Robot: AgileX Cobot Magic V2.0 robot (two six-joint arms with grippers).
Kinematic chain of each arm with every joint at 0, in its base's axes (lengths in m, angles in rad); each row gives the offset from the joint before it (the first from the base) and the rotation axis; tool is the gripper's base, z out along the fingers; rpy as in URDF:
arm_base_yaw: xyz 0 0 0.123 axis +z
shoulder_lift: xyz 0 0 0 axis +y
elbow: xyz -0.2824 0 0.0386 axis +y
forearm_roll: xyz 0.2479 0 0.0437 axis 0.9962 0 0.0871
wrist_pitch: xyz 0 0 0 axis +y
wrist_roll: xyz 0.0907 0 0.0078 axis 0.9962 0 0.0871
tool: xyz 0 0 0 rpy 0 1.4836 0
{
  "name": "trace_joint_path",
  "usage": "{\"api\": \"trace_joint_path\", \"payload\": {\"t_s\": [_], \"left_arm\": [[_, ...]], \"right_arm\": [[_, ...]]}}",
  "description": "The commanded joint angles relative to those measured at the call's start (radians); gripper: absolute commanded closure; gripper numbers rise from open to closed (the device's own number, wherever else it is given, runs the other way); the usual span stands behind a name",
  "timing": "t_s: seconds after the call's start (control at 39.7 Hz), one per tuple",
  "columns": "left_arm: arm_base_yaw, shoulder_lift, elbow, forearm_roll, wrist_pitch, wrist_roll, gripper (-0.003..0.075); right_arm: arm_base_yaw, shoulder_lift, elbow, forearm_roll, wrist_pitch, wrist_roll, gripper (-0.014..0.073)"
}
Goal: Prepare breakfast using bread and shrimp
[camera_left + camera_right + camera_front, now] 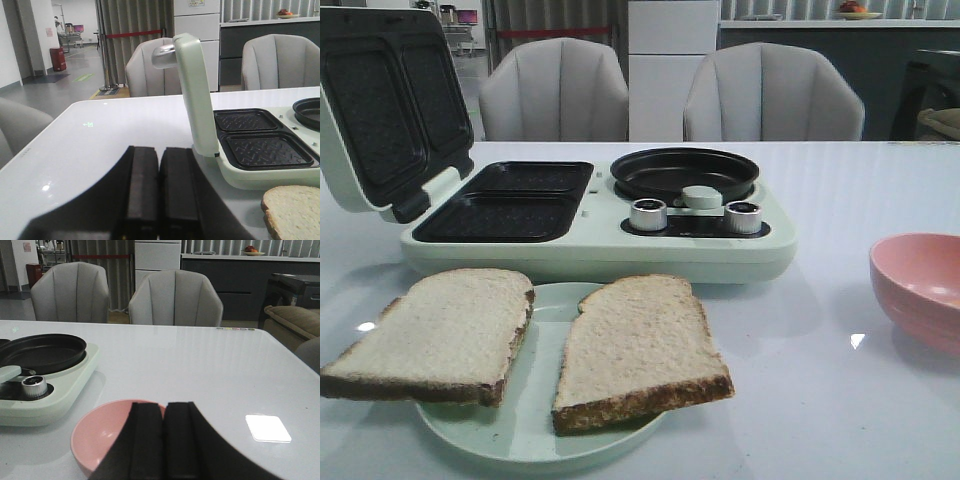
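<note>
Now two beige dark-crusted bread slices [530,350] on plate [545,425]; both hands [159,200] [164,440] closed, empty.

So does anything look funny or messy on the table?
A little. The two bread slices are too big for the green plate, so they hang over its rim; the left one sticks out furthest. Nothing is spilled or broken.

The table [840,200] is glossy white, mirroring lights. The breakfast maker [590,255] has smooth pale-green plastic, matt black textured plates [510,200] and shiny metal knobs [648,214]. The bread [635,345] looks porous, rough-crusted. The pink bowl [918,285] looks smooth.
</note>
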Motion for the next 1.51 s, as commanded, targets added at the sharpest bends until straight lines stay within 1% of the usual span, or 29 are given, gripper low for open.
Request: {"api": "trace_joint_path", "payload": {"t_s": [0.0, 0.18, 0.3, 0.4, 0.58, 0.68, 0.81, 0.88, 0.98, 1.03, 1.13, 1.21, 1.28, 1.34, 1.49], "left_arm": [[-0.009, -0.022, 0.006, 0.001, -0.082, -0.008, 0.0621], [-0.009, -0.022, 0.005, -0.002, -0.122, -0.008, 0.0621], [-0.009, -0.022, -0.040, -0.064, -0.165, -0.008, 0.0621], [-0.009, -0.018, -0.122, -0.053, -0.161, -0.008, 0.0621], [-0.009, -0.016, -0.296, -0.048, -0.126, -0.008, 0.0621], [-0.009, -0.014, -0.408, -0.048, -0.060, -0.008, 0.0621], [-0.009, 0.037, -0.559, -0.046, 0.026, -0.008, 0.0621], [-0.009, 0.099, -0.642, -0.046, 0.100, -0.008, 0.0621], [-0.009, 0.191, -0.732, -0.046, 0.253, -0.008, 0.0621], [-0.009, 0.226, -0.740, -0.046, 0.304, -0.008, 0.0621], [-0.009, 0.302, -0.736, -0.046, 0.413, -0.008, 0.0621], [-0.009, 0.368, -0.715, -0.050, 0.475, -0.008, 0.0621], [-0.009, 0.407, -0.694, -0.052, 0.530, -0.008, 0.0621], [-0.009, 0.434, -0.674, -0.052, 0.544, -0.008, 0.0621], [-0.009, 0.492, -0.617, -0.067, 0.530, -0.008, 0.0621]], "right_arm": [[0.002, -0.023, -0.017, -0.007, -0.090, -0.008, 0.0547], [0.002, -0.023, -0.020, -0.007, -0.102, -0.008, 0.0547], [0.002, -0.023, -0.061, -0.006, -0.083, -0.005, 0.0547], [0.002, -0.023, -0.147, -0.006, -0.038, -0.005, 0.0547], [0.002, -0.018, -0.353, -0.007, 0.083, -0.005, 0.0547], [0.002, 0.014, -0.466, -0.007, 0.139, -0.005, 0.0547], [0.002, 0.106, -0.613, -0.007, 0.220, -0.005, 0.0547], [0.002, 0.190, -0.693, -0.007, 0.285, -0.005, 0.0547], [0.002, 0.293, -0.755, -0.007, 0.380, -0.005, 0.0547], [0.002, 0.327, -0.753, -0.007, 0.405, -0.005, 0.0547], [0.002, 0.407, -0.751, -0.007, 0.521, -0.005, 0.0547], [0.002, 0.475, -0.749, -0.007, 0.615, -0.005, 0.0547], [0.002, 0.522, -0.737, -0.007, 0.664, -0.005, 0.0547], [0.002, 0.549, -0.720, -0.007, 0.673, -0.005, 0.0547], [0.002, 0.603, -0.691, -0.007, 0.693, -0.005, 0.0547]]}}
